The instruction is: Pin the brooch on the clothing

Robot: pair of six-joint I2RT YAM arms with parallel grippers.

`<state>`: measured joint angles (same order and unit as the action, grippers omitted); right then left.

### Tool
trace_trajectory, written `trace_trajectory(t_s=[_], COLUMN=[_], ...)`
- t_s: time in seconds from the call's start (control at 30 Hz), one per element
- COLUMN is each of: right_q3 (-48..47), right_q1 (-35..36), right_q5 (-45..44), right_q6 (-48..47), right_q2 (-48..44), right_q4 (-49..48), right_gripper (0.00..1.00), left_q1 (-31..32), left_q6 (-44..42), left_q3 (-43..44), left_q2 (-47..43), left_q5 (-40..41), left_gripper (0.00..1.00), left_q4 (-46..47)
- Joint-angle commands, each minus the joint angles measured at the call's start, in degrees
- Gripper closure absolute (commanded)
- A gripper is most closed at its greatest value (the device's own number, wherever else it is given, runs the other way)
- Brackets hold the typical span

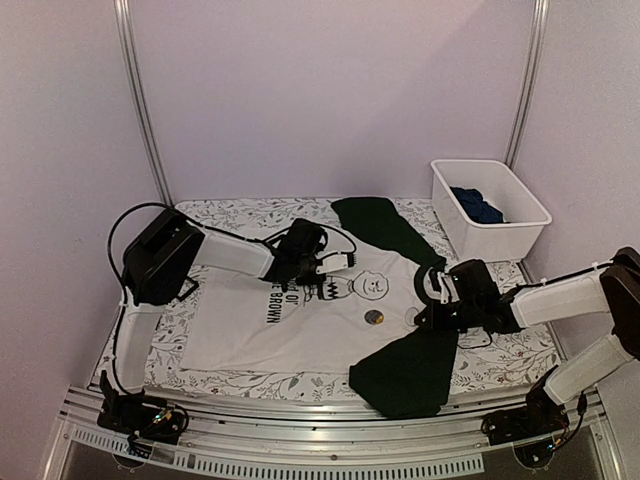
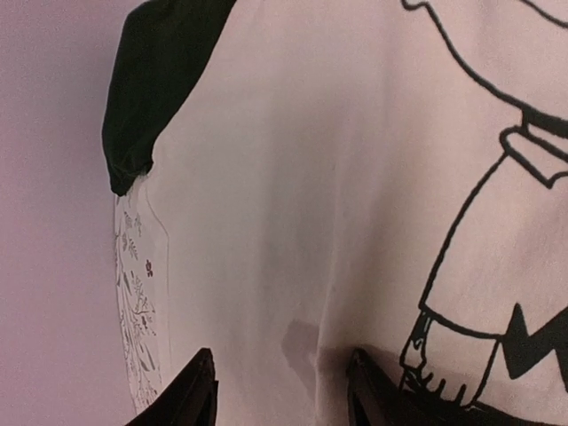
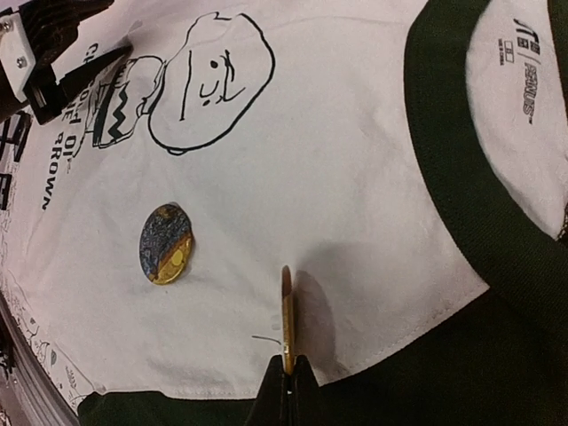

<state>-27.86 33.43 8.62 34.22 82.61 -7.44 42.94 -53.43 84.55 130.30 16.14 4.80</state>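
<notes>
The white T-shirt (image 1: 300, 335) with dark sleeves and a cartoon boy print lies flat on the table; it also fills the left wrist view (image 2: 293, 177) and the right wrist view (image 3: 346, 169). My right gripper (image 3: 287, 377) is shut on a gold brooch (image 3: 286, 311), held edge-on, its thin pin sticking out left, just above the shirt near the shoulder seam. In the top view the right gripper (image 1: 425, 316) is by the collar. A second round blue and gold brooch (image 3: 166, 244) lies on the shirt's chest (image 1: 373, 317). My left gripper (image 2: 280, 395) is open, low over a slight fabric ridge beside the print (image 1: 338, 262).
A white bin (image 1: 520, 225) at the back right holds a dark blue garment (image 1: 478, 208). A floral table cover (image 1: 240, 212) lies under the shirt. One dark sleeve (image 1: 405, 375) reaches the table's front edge, the other (image 1: 380, 225) points to the back.
</notes>
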Motion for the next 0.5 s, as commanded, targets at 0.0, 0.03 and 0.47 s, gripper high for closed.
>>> trace_trajectory(t_s=[0.0, 0.03, 0.47], right_q3=[-5.4, -6.9, -10.7], right_q1=[0.2, 0.2, -0.4], right_q5=[-1.2, -0.6, 5.5], right_q6=[-5.7, -8.0, -30.6], right_q2=[-0.1, -0.6, 5.4], right_q4=[5.3, 4.4, -21.9], right_gripper=[1.00, 1.00, 1.00], left_q1=[0.1, 0.5, 5.0], left_q6=[0.5, 2.5, 13.1], left_q3=[-0.2, 0.5, -5.7], left_q2=[-3.7, -4.9, -9.1], left_q5=[-9.8, -12.7, -34.4], left_gripper=[0.48, 0.46, 0.42], left_q4=[-7.9, -11.5, -24.4])
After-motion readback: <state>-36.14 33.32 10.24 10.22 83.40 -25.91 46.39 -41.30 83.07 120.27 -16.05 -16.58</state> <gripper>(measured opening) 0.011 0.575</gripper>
